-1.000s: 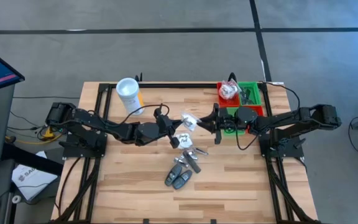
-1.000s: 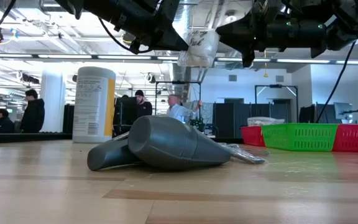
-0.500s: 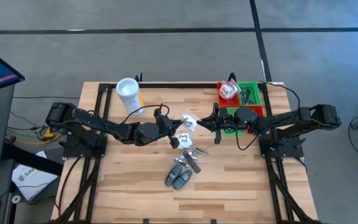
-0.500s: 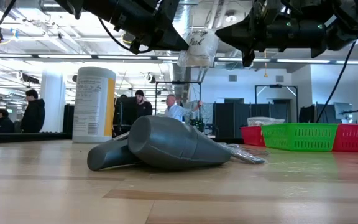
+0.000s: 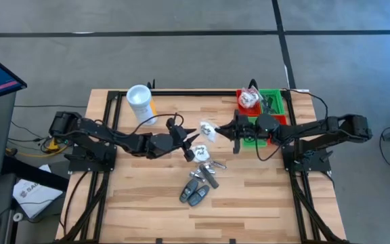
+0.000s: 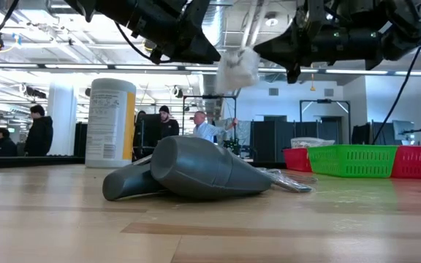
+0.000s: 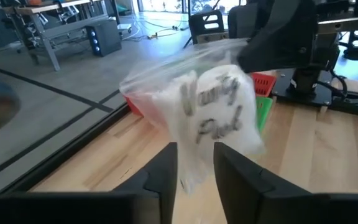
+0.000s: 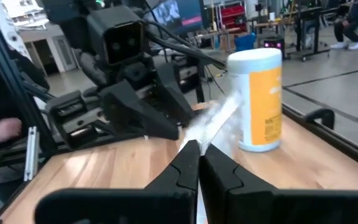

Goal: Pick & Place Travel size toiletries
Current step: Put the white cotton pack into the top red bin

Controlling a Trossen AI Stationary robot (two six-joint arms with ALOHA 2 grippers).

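Leftmost on the tabletop (image 5: 134,203) stands a white canister (image 5: 139,102) with a yellow label, near the far edge; next comes the left end effector (image 5: 189,141), raised over the tabletop's middle, its fingers (image 7: 166,171) spread apart with nothing between them; just beside it hangs a white clear-wrapped packet (image 5: 208,131), lifted off the surface and printed with dark lettering; the right end effector (image 5: 223,133) is clamped on that packet, its 2 fingers (image 8: 185,165) pressed together on the wrapper's edge; below and nearer the front edge lie another white packet (image 5: 199,152) and a cluster of dark grey tubes (image 5: 196,190), resting on the wood; farther right, at the far corner, sit the red and green bins (image 5: 266,108), with a clear-wrapped packet (image 5: 249,99) in the red one and dark items in the green one.
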